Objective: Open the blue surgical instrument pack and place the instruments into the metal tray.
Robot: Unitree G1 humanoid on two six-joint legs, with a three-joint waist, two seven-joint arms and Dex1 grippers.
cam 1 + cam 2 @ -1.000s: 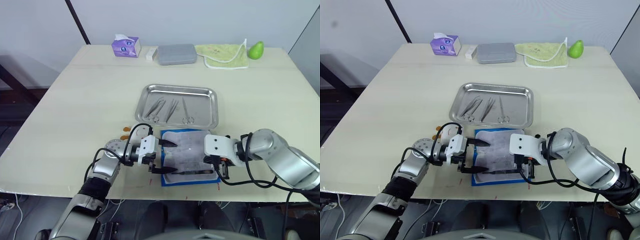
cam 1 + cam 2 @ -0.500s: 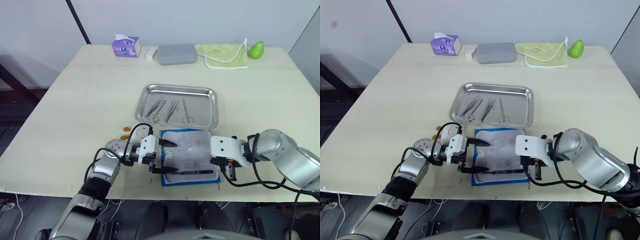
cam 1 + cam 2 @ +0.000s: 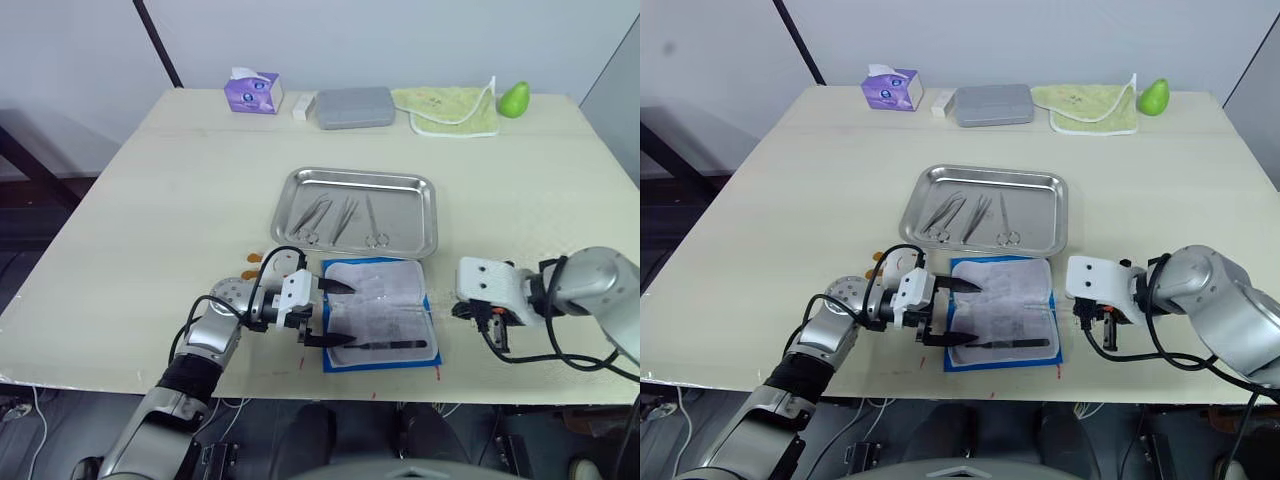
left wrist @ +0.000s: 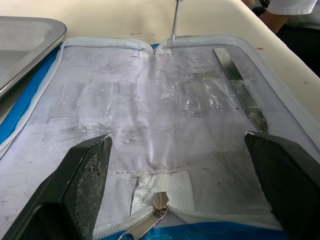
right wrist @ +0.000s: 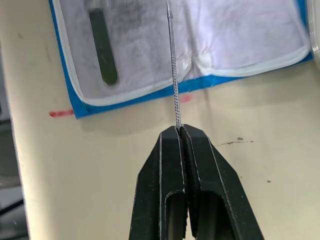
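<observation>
Right pincer (image 5: 178, 131) pinches a thin, textured silver instrument (image 5: 173, 75).

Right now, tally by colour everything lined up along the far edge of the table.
Green: 2 (light-green cloth towel, green pear-shaped object)
Purple: 1 (purple cardboard tissue box)
Grey: 1 (matte grey rectangular case)
White: 1 (small white rectangular block)
Total: 5

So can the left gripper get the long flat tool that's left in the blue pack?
Probably yes. The left gripper is open over the blue pack, the tool lies beside one finger, only a clear plastic strap across its middle.
</observation>
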